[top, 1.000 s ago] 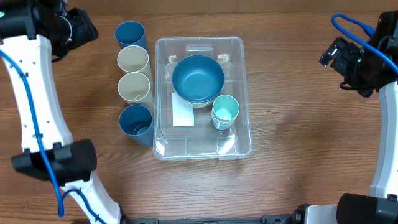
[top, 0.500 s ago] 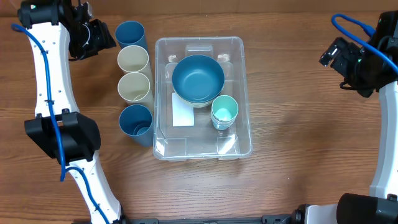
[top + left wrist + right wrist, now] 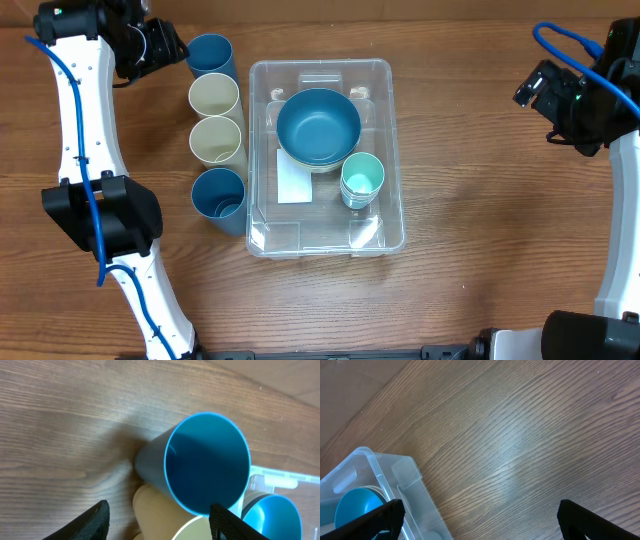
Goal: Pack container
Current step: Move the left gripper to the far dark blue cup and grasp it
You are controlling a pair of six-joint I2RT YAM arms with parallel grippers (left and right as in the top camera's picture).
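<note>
The clear plastic container (image 3: 390, 150) sits mid-table, holding a blue bowl (image 3: 318, 125), a teal cup (image 3: 362, 178) and a white label (image 3: 293, 178). Left of it stands a column of cups: blue (image 3: 208, 55), cream (image 3: 214, 97), cream (image 3: 216, 139), blue (image 3: 219, 193). My left gripper (image 3: 165, 45) is open, just left of the top blue cup (image 3: 207, 462), which shows between its fingers (image 3: 159, 522) with a cream cup (image 3: 165, 515) below. My right gripper (image 3: 530, 90) is open and empty, far right of the container (image 3: 395, 490).
Bare wooden table lies right of the container. My left arm's white links (image 3: 85, 130) run down the left side of the table. My right arm (image 3: 620, 200) stands at the right edge.
My left gripper swung in from the far left and moved up to the top blue cup. The right arm has not moved.
</note>
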